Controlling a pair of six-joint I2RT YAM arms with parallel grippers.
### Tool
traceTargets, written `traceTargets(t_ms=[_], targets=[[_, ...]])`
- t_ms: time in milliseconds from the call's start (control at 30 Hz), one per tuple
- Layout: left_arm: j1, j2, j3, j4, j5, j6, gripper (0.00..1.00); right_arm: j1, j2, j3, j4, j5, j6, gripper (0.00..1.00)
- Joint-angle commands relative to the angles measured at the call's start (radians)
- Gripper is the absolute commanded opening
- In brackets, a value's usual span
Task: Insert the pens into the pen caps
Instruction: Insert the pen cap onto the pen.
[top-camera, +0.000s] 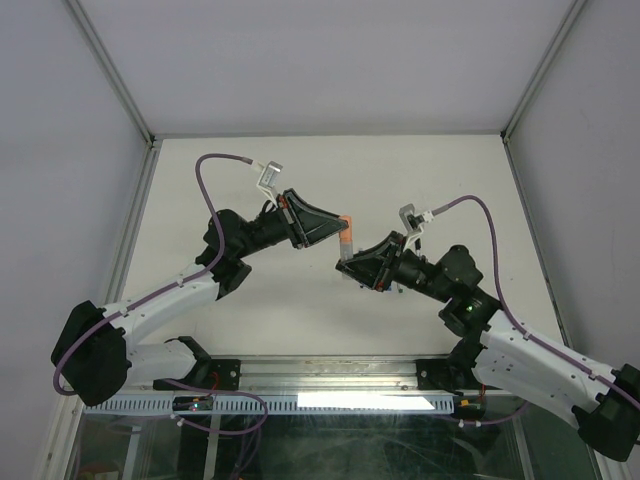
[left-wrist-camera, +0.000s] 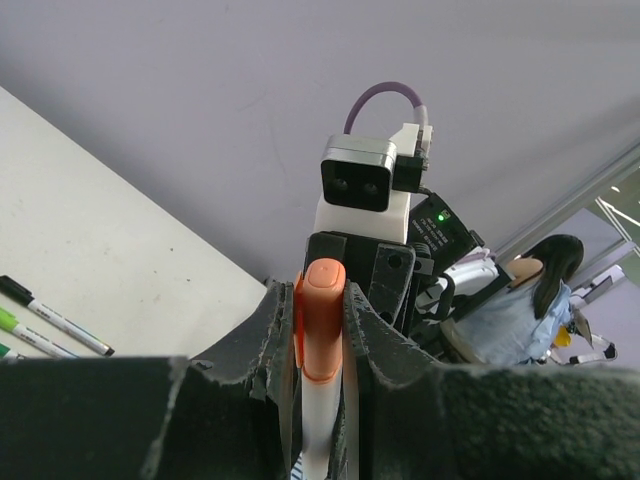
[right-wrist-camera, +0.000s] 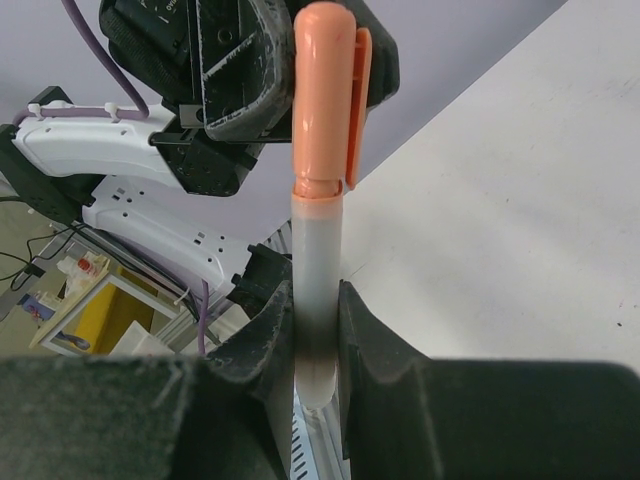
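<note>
The pen (right-wrist-camera: 315, 290) is pinched by the right fingers (right-wrist-camera: 370, 335), and the left fingers (left-wrist-camera: 385, 345) pinch its orange cap (right-wrist-camera: 322, 95). Each holds one part, probably to push them together.

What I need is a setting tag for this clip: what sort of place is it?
Likely a robotics lab cell: a white table walled by plain panels, marker pens laid out, and a seated person beyond.

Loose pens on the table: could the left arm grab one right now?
Probably not: the left gripper is shut on the orange cap, which sits on the pen in the right gripper. The right gripper partly hides the loose pens from above.
</note>
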Motion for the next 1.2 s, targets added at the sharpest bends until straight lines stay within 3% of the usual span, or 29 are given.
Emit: traceTargets(t_ms=[0,267,500,833,1167], targets=[[0.004,0.004,-0.005,0.067,0.035,-0.008,0.02,-0.005,-0.027,0.044,0.031,0.022,-0.024,0.00],[0.005,0.001,-0.001,0.069,0.007,-0.006,0.42,-0.004,-0.032,0.055,0.002,0.022,-0.024,0.00],[0.004,0.022,0.025,0.082,0.010,-0.008,0.52,-0.005,-0.023,0.051,-0.004,-0.029,-0.050,0.00],[0.004,0.058,0.038,0.107,0.034,-0.018,0.44,-0.004,0.008,0.069,0.022,-0.070,-0.047,0.00],[0.002,0.073,0.057,0.129,0.076,-0.029,0.03,-0.004,-0.002,0.080,-0.010,-0.004,-0.056,0.00]])
